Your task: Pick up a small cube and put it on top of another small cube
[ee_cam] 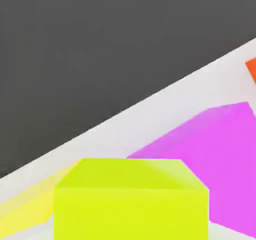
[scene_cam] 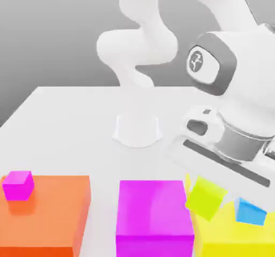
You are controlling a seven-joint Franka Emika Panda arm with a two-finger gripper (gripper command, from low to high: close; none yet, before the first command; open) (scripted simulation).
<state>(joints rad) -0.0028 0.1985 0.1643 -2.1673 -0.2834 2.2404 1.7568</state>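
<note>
The pincer [scene_cam: 210,189] grips the lime cube [scene_cam: 204,198] tilted; released askew over the small blue cube [scene_cam: 250,212], it could topple.

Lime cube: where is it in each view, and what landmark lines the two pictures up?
Exterior view: the lime cube sits tilted under the hand, between the big magenta block and the small blue cube.
Hand view: the lime cube fills the near foreground.
Shared landmark: the big magenta block, right beside the cube in both.
</note>
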